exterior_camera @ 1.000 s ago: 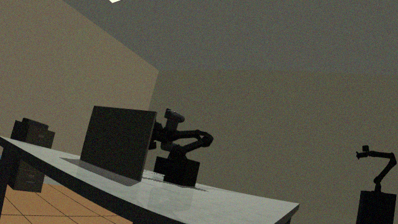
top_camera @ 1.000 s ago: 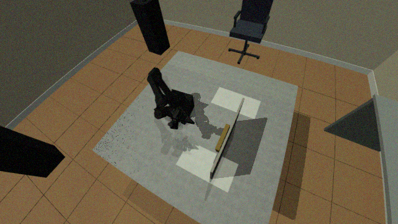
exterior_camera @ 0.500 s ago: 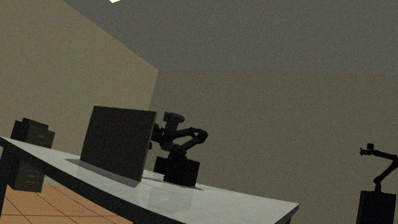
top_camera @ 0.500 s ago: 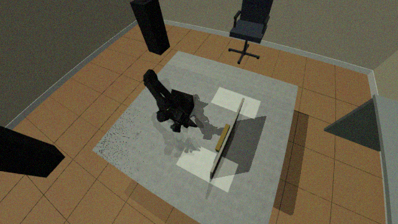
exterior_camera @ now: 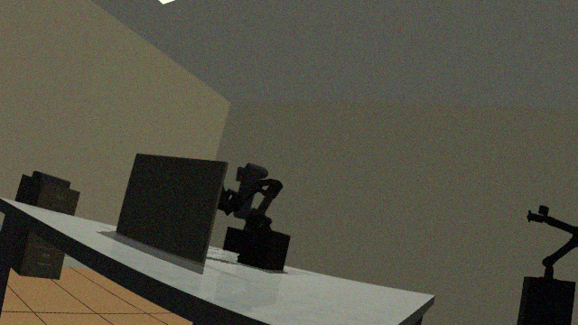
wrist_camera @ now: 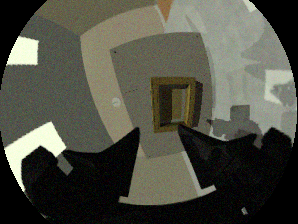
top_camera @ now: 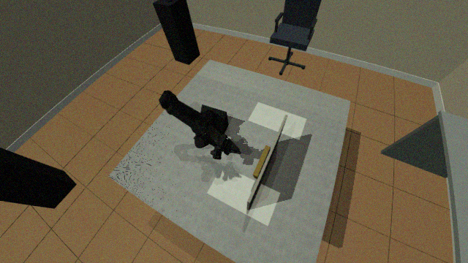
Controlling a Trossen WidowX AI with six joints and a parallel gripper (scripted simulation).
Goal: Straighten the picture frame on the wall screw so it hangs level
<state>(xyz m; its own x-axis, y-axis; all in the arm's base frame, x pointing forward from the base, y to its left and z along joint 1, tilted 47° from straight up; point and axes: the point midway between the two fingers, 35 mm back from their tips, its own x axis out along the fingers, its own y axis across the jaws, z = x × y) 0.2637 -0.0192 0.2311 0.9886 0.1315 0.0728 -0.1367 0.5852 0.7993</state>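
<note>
The picture frame (top_camera: 262,161) (wrist_camera: 174,104), wood-coloured, hangs on the near face of the upright wall panel (top_camera: 275,142) (wrist_camera: 143,63) that stands on the table. In the wrist view the frame sits just above and between my fingertips, at some distance. Its tilt is too small to judge here. My gripper (top_camera: 234,147) (exterior_camera: 223,205) (wrist_camera: 158,128) is open and empty. It points at the frame with a clear gap and touches nothing. In the exterior view only the dark back of the panel (exterior_camera: 172,203) shows, and the frame is hidden behind it.
The arm's base (exterior_camera: 257,248) stands on the grey table (top_camera: 175,190) (exterior_camera: 316,293) near the panel. An office chair (top_camera: 292,33) and black cabinets (top_camera: 177,29) (top_camera: 25,183) stand on the floor around it. Another arm (exterior_camera: 548,253) stands far right.
</note>
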